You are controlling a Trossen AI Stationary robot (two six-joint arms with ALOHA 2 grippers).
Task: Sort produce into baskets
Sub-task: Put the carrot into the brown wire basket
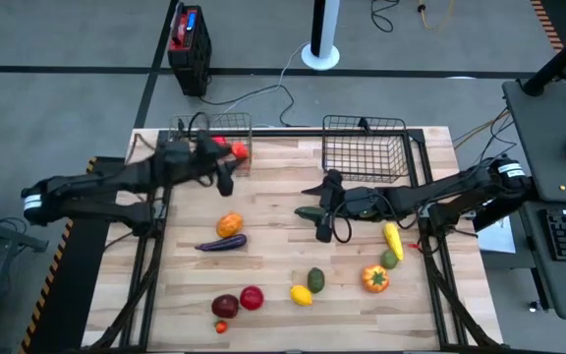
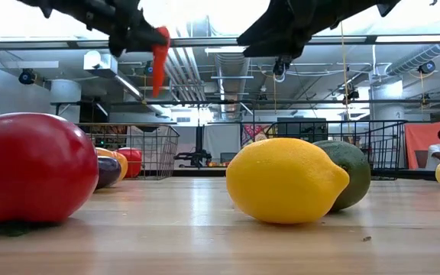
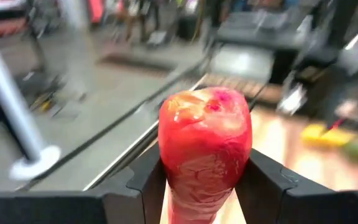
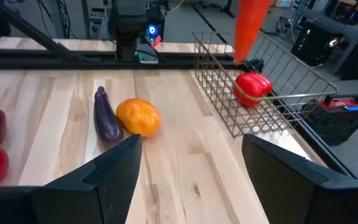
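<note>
Left fingers [image 3: 263,180] clamped on carrot [image 3: 205,152], right fingers [image 4: 123,165] apart, right wrist shows basketed red pepper [image 4: 252,88]

Both arms are dark, nearly black, built of slim links with rounded joint housings. The left arm [image 1: 96,187] carries a white band near its base; the right arm [image 1: 460,192] carries a similar white band close to its base. Each ends in 2 flat, matte black fingers [image 4: 114,165] with angular, blocky edges. Thin dark cables run along the right arm.
</note>
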